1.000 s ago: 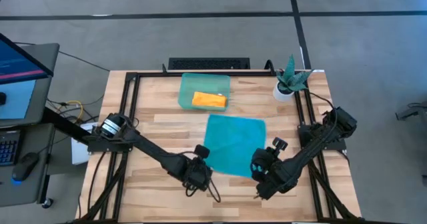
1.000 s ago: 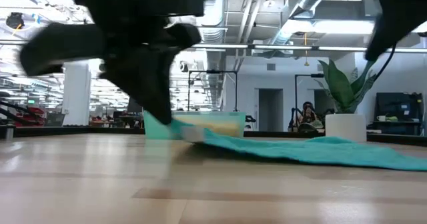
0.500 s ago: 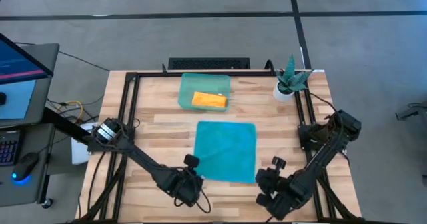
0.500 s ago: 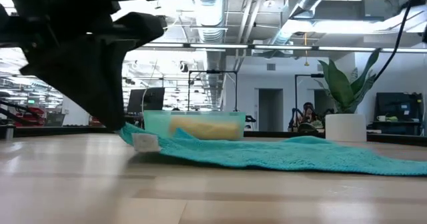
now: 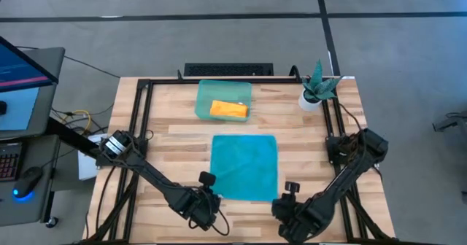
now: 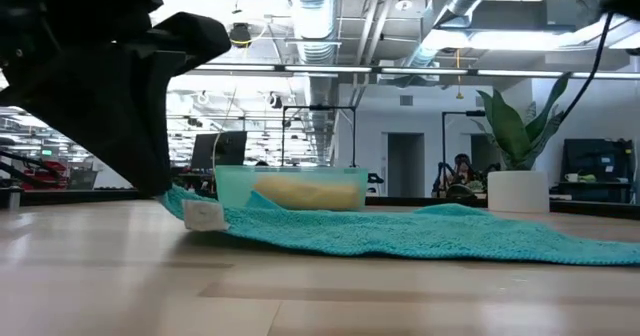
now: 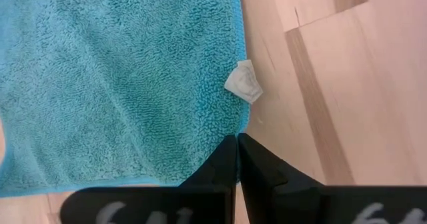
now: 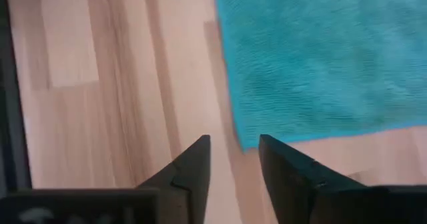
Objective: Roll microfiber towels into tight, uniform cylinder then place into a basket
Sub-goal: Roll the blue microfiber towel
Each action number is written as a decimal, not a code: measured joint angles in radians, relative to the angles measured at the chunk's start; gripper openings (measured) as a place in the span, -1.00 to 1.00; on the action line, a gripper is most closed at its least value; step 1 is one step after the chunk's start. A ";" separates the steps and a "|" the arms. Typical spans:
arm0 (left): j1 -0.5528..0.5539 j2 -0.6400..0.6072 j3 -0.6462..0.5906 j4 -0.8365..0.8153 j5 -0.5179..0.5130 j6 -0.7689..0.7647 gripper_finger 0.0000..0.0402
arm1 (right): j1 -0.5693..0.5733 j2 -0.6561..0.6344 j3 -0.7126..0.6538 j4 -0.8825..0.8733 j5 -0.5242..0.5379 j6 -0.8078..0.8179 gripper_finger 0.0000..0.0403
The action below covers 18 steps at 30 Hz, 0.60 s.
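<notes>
The left claw is pinched fully together on a near corner of the teal towel, beside its small white tag. The right claw now stands with its fingers apart, holding nothing, just off the other near corner; a second ago it was narrower. Over that second both claws have drawn back toward the near edge of the table, and the teal towel has been pulled from a skewed lie into a flat square. The orange towel lies rolled in the pale-green basket at the far side, as before, near the potted plant.
</notes>
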 joint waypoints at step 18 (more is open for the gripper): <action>0.000 0.000 0.000 -0.007 0.001 -0.006 -1.00 | -0.096 0.147 0.000 -0.009 -0.063 -0.109 0.19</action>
